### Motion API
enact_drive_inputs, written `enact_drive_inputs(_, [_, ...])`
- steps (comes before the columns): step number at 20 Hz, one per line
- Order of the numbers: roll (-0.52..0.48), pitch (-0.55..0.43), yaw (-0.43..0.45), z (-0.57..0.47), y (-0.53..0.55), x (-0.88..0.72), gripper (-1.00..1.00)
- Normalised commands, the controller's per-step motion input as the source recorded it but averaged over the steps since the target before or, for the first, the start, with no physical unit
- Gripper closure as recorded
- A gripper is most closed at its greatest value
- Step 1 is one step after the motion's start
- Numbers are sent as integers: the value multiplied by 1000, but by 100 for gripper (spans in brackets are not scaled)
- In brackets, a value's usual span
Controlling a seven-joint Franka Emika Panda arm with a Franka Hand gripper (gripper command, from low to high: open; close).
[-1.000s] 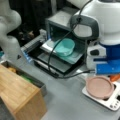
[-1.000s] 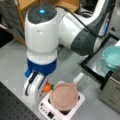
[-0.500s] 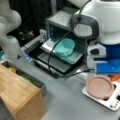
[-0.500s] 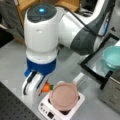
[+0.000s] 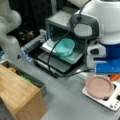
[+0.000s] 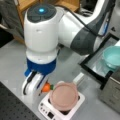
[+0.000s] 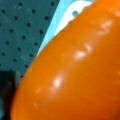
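The gripper (image 6: 45,86) hangs well above the grey table (image 6: 15,57), just beside the scale (image 6: 62,106) at a front view's bottom. Between its fingers sits a carrot (image 6: 46,87), orange with a green tip that points toward the plate (image 6: 64,95). The carrot's long axis seems to run roughly level, from under the gripper out to the plate's edge, though only a small part of it shows there. In the wrist view the carrot (image 7: 75,72) fills nearly the whole frame, its long axis running from lower left to upper right, with a dark perforated mat (image 7: 22,32) and a white corner of the scale (image 7: 75,11) behind it. The fingers appear closed around the carrot, and the jaws stand about half open.

In a front view an orange bit of the carrot (image 5: 115,77) peeks out below the blue wrist, just above the pink plate (image 5: 99,86) on the scale (image 5: 112,102). Behind stands a toaster oven (image 5: 60,25) with its door down and a teal bowl (image 5: 65,46) on the tray. A wooden box (image 5: 20,95) sits at that view's bottom left
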Motion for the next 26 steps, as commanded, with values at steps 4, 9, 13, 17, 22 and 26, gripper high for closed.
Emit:
enact_drive_inputs(4, [-110, 279, -160, 161, 78, 219, 100])
enact_drive_inputs(9, [-120, 247, -173, 139, 65, 113, 100])
enact_drive_inputs(13, [-138, 214, -202, 124, 61, -76, 100])
enact_drive_inputs(17, [-144, 142, -179, 69, 79, -246, 100])
enact_drive_inputs(22, [-152, 58, -190, -6, 60, -373, 100])
enact_drive_inputs(26, [-155, -31, -204, -69, 51, -448, 100])
